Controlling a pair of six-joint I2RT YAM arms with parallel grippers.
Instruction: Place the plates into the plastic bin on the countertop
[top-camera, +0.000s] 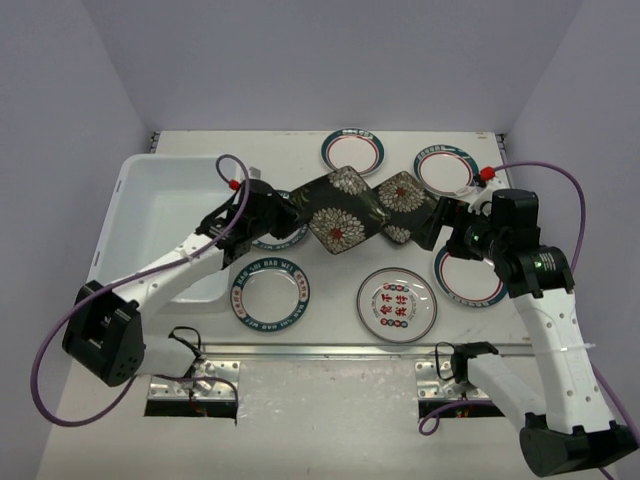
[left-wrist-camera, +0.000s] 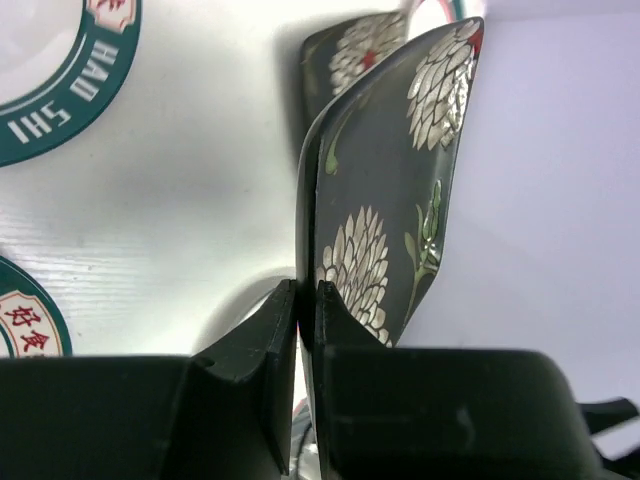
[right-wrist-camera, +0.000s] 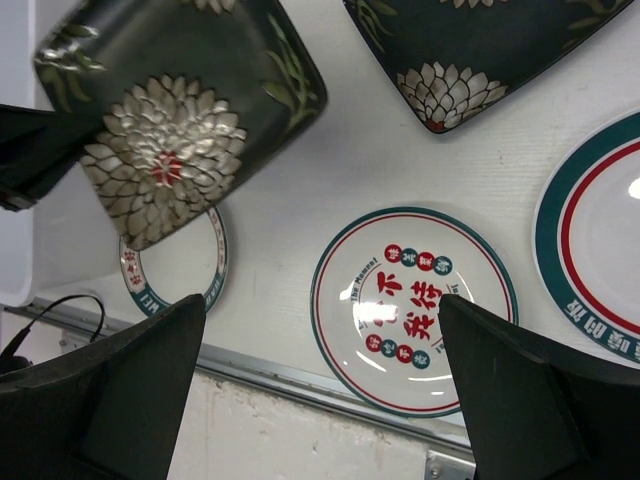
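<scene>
Our left gripper (left-wrist-camera: 307, 292) pinches a black flowered plate (top-camera: 340, 208) by its rim above the countertop's (top-camera: 270, 145) middle, near the plastic bin (top-camera: 128, 195) at the left edge; our right gripper (right-wrist-camera: 320, 340) stands spread wide.

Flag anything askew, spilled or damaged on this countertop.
Only one black flowered plate stands out. It hangs above the countertop, pinched at its rim by the left gripper, which is a carry rather than a fault. The other plates lie flat; no spill or breakage shows.
</scene>
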